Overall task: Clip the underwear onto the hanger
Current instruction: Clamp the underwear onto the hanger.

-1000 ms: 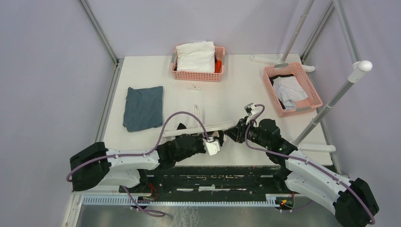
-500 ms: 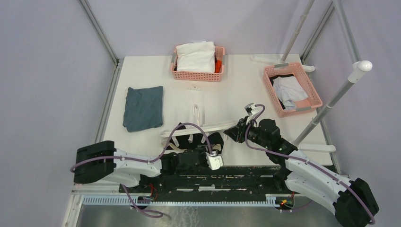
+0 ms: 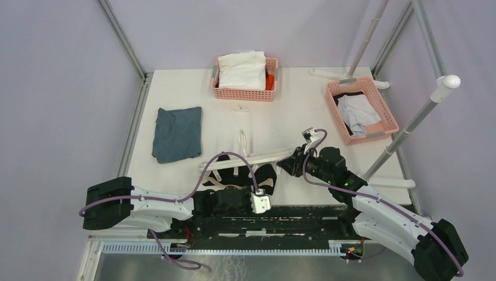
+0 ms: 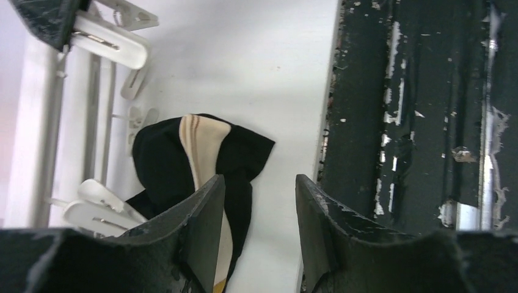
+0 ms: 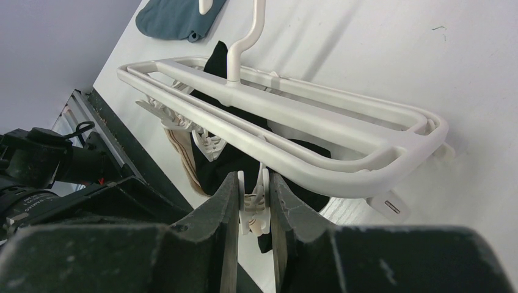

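The white hanger is held up over the table near the front, its hook pointing away from me. The black underwear with a beige waistband lies bunched under and in front of its rails. My right gripper is at the hanger's right end. In the right wrist view it is shut on one dangling white clip below the hanger, with the underwear behind. My left gripper is open and holds nothing. It hovers at the table's front edge, just short of the underwear.
A folded blue-grey cloth lies at the left. A pink basket with a white garment stands at the back, another pink basket at the right. A slanted pole rises at the right. A black rail runs along the front edge.
My left gripper has opened, let go of the underwear and drawn back toward the front edge. The right gripper has stayed shut on the clip.
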Motion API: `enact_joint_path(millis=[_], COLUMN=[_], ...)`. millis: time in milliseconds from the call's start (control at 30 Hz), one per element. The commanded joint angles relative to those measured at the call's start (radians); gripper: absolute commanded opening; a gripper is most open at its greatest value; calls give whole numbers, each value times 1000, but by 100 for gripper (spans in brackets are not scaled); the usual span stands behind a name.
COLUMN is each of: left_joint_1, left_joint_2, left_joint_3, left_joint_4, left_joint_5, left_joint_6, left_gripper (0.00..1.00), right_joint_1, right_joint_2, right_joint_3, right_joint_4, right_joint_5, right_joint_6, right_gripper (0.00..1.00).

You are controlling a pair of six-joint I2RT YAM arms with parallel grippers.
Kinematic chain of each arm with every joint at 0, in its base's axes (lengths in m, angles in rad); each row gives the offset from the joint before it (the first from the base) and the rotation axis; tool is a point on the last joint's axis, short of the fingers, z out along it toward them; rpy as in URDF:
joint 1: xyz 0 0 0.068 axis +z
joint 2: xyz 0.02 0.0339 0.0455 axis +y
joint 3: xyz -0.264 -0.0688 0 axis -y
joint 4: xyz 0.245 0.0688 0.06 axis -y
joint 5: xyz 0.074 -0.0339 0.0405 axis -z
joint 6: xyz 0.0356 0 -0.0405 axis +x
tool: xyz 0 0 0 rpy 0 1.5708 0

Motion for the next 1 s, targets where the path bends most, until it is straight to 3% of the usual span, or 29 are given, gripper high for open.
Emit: enact_joint_path(millis=[0,200,433,967], left_joint_1=[5,62,144,151], left_joint_2=[-33,10,89,119], left_joint_3=[-1,2,49,123], left_joint_4=[102,165,132,-65], left_joint_5=[-80,-124,9,203], left_joint_6=[15,19,-12,-39], left_gripper=[55,58,59,57], right_joint_1=[3,3,3,3], right_joint_2=[-8,-10,-6,-13], right_joint_3=[35,35,40,37], right_joint_4=[61,61,60,53], right_joint_5=[-9,-8,-11,-9], right_joint_6=[-3,-1,-1,-4], right_gripper=[11,11,11,11])
